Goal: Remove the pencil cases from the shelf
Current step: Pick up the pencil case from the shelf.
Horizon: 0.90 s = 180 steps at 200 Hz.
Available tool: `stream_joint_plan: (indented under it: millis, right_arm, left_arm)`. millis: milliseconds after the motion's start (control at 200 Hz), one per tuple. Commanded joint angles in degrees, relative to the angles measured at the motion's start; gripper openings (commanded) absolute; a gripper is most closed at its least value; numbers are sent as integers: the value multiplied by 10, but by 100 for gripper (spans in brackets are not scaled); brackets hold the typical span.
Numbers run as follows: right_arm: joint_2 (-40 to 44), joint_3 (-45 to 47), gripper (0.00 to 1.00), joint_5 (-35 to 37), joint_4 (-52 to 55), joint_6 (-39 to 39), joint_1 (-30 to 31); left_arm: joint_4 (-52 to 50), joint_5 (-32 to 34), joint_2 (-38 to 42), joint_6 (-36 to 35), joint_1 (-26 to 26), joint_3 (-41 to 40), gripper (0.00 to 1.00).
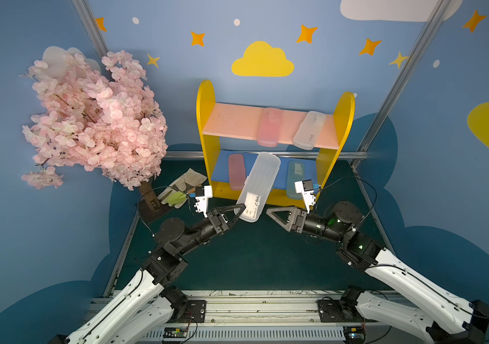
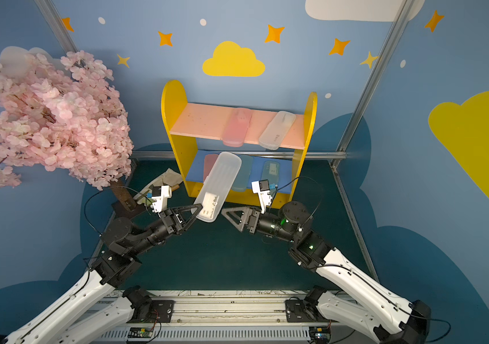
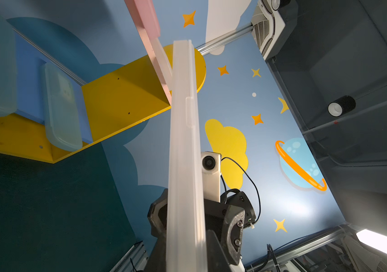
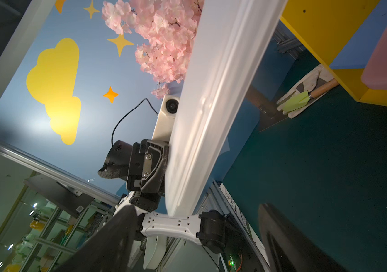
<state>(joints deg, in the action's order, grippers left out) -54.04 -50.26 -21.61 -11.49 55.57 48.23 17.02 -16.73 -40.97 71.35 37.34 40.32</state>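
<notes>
Frosted white case [image 1: 262, 178] | clamped, left end effector [image 1: 240, 210] | shelf [image 1: 204, 119] holds five others

Blue star-and-cloud walls [image 1: 267, 29], dark green floor [image 1: 252, 262]

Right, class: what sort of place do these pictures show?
Probably a robot test booth dressed as a child's room: blue walls with a painted yellow cloud, bare aluminium frame rails, and a small yellow-sided wooden shelf on a dark green mat.

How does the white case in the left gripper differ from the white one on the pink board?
The held white case is raised, clamped at its near end by the left gripper; the shelved white case lies flat on the pink board, untouched. Both are frosted and round-ended.
</notes>
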Motion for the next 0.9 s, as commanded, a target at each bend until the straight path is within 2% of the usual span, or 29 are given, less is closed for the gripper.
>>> stream_joint_plan:
  millis: [0, 190, 631, 896]
  right_arm:
    - [-4, 6, 82, 59, -82, 37, 4]
    - [-18, -8, 75, 80, -100, 36, 3]
    - [-77, -54, 57, 41, -149, 54, 3]
    - [-89, -49, 40, 45, -170, 67, 3]
  left_arm:
    - [41, 12, 8, -16, 7, 1, 3]
    - [42, 12, 13, -19, 13, -4, 3]
    - [42, 10, 14, -23, 16, -5, 3]
    - [44, 5, 7, -27, 16, -8, 3]
